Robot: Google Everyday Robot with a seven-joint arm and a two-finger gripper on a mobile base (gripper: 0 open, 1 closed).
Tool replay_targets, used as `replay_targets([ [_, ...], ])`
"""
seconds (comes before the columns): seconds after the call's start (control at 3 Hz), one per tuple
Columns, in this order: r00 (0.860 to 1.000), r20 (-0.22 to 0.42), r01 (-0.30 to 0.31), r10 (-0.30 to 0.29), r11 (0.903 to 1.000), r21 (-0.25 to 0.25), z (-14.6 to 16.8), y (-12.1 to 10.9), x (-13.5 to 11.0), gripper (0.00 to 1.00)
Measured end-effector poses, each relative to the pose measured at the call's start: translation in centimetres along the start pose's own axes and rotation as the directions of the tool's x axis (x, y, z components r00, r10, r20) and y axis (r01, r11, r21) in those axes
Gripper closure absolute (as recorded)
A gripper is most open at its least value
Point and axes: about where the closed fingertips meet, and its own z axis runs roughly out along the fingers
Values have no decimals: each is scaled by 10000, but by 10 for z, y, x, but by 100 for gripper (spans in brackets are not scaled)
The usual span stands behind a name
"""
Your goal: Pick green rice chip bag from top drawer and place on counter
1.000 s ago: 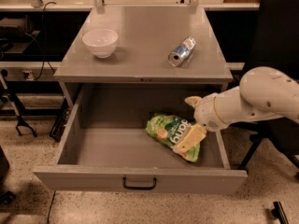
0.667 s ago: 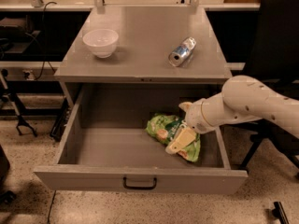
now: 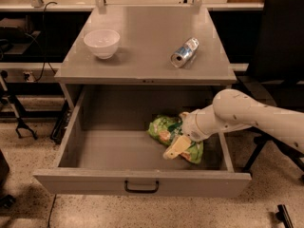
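Fingers [image 3: 176, 147] of the gripper [image 3: 180, 132] seem spread over the crinkled green rice chip bag [image 3: 163, 128] — inside the metal top drawer [image 3: 109, 151].

Cream end effector [image 3: 176, 147] over light-green bag [image 3: 163, 127] in grey drawer [image 3: 95, 184]; white bowl [image 3: 101, 42], silver-blue can [image 3: 184, 52], grey counter [image 3: 142, 37].

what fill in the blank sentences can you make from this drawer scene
The gripper is inside the open ____, at the green bag.
On the counter, the white ____ stands left of the can.
The can lies on its ____.
Missing words: drawer; bowl; side.
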Motion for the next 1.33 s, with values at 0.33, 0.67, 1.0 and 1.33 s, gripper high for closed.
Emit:
replay_targets([
  [0.33, 9964, 87, -837, 839, 9962, -228, 22, -3, 25, 20],
  [0.67, 9952, 129, -966, 970, 9950, -257, 22, -3, 27, 44],
  [1.0, 9952, 129, -966, 970, 9950, -257, 19, -3, 25, 67],
  [1.33, 9952, 131, -965, 969, 9950, -257, 17, -3, 23, 90],
])
